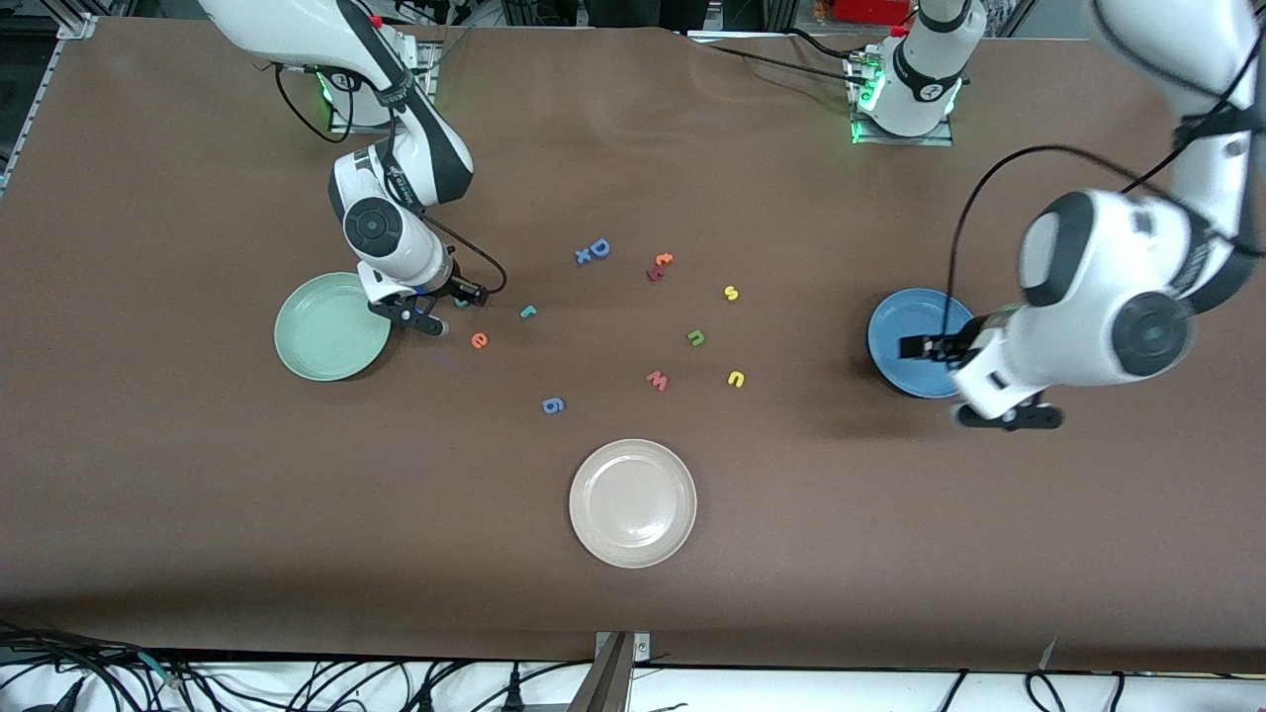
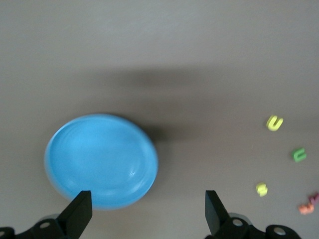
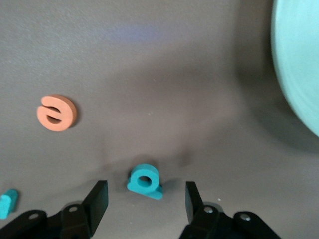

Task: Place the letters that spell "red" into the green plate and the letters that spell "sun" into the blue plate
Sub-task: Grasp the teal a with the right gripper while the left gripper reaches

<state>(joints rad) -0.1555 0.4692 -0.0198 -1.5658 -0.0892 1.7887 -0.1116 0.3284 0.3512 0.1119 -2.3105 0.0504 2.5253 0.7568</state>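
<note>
Right wrist view, item one: we log the right gripper (image 3: 144, 201) low over the table beside the green plate (image 3: 299, 64), its jaws parted on either side of the teal "d" (image 3: 144, 181), neither finger touching it yet. The orange "e" (image 3: 57, 113) lies near, and the teal "r" (image 3: 7, 201) shows at the frame edge.

Front view, item two: we list the same gripper (image 1: 420, 318) just beside the green plate (image 1: 331, 326), which holds no letters. The "e" (image 1: 479, 340) and "r" (image 1: 528, 311) lie toward the table's middle.

Item three: the left gripper (image 2: 147, 211) hangs over the blue plate (image 2: 102, 159), jaws wide apart and holding nothing; that arm is moving. The plate is empty.

Item four: yellow "s" (image 1: 731, 293), green "n" (image 1: 696, 338) and yellow "u" (image 1: 735, 379) lie loose on the table between the two plates.

Item five, not wanted: blue "D" (image 1: 597, 248), orange-and-red pair (image 1: 659, 266), red "w" (image 1: 658, 380), blue "g" (image 1: 553, 404), beige-white plate (image 1: 633, 502).

Risk note: we judge the "d" small and light; fingers closing off-centre could flick it aside or pinch only a corner, so it drops short of the plate.
</note>
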